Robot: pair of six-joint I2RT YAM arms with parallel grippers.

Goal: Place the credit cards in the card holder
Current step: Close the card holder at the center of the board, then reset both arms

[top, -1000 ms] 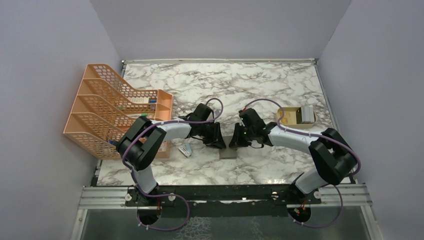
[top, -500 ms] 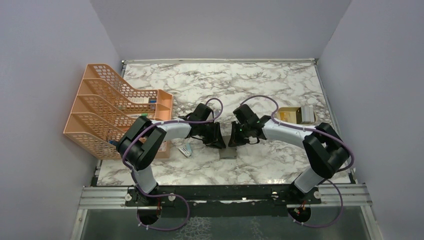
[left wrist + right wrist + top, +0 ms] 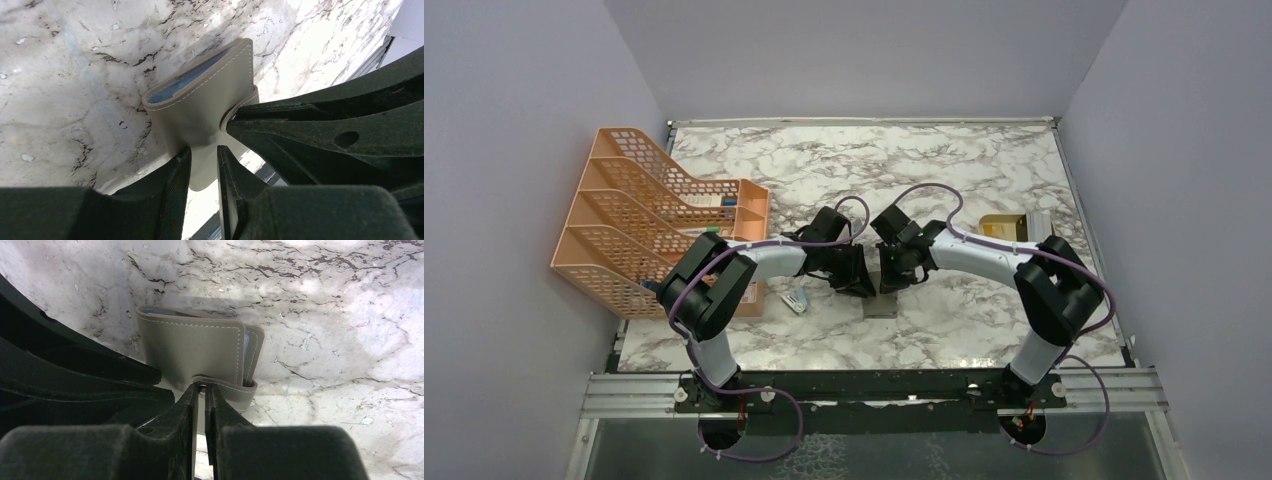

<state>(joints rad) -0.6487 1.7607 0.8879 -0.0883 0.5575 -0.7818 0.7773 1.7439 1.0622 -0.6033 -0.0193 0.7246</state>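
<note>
Top external, left pincer point(image 3: 868, 291), right pincer point(image 3: 887, 288) angled inward — both nipping card holder point(image 3: 881, 306)

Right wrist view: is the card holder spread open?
No, the card holder is folded, its snap tab between the jaws of the right gripper.

The right gripper point(image 3: 201, 389) has its two black fingers point(image 3: 187, 407) pressed close together on the snap tab point(image 3: 227, 385) at the lower edge of a grey wallet point(image 3: 192, 350). The wallet is folded nearly closed, its stitched face toward the camera and light blue lining showing along its right edge. Behind it lies the white, dark-veined marble table point(image 3: 325, 315). The left gripper point(image 3: 166, 385) reaches in from the left and meets the wallet's lower left corner.
</note>
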